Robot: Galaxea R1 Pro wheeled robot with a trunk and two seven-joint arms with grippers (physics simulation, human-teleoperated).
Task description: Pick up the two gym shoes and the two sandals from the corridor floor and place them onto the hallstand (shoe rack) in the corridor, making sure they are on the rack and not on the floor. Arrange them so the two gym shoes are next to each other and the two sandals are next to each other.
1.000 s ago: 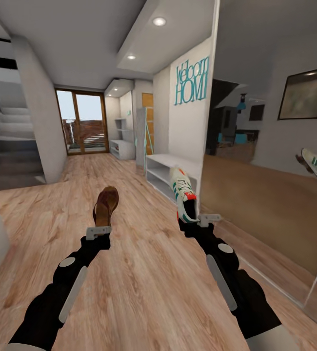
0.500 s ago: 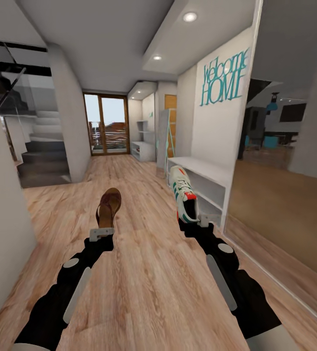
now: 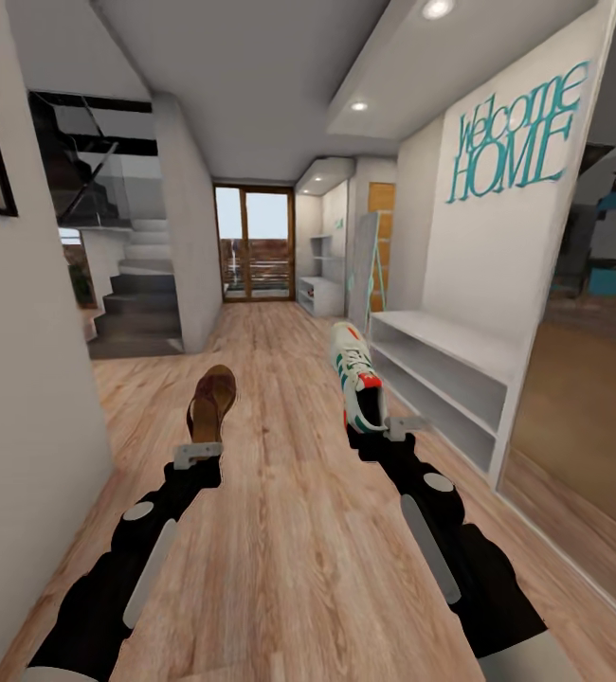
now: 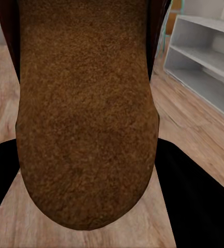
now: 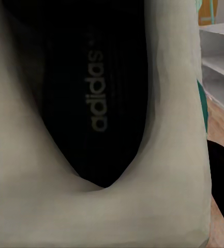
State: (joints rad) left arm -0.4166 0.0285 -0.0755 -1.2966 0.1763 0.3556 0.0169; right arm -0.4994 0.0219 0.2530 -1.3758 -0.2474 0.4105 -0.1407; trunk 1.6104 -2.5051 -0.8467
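Observation:
I hold one brown sandal (image 3: pixel 211 403) out in front, heel clamped in my shut left gripper (image 3: pixel 199 453); its tan footbed (image 4: pixel 86 113) is close up in the left wrist view. My right gripper (image 3: pixel 385 432) is shut on the heel of a white gym shoe (image 3: pixel 355 374) with green stripes and a red-orange tongue. The right wrist view looks into that gym shoe's dark insole (image 5: pixel 96 93). Both are carried above the wood-plank corridor floor (image 3: pixel 289 549). The grey hallstand (image 3: pixel 320 294) with wall shelves stands far down the corridor on the right.
A plain low white two-shelf bench (image 3: pixel 450 365) runs along the right wall beside my right arm, under the "Welcome HOME" lettering. A white wall (image 3: pixel 24 379) is close on the left. Stairs (image 3: pixel 137 308) rise at the back left, and a glass door (image 3: pixel 256 246) ends the corridor.
The whole view has swung, so the bench and right wall slid rightward and a left wall came in. Both arms keep the same pose with the sandal and the gym shoe still held.

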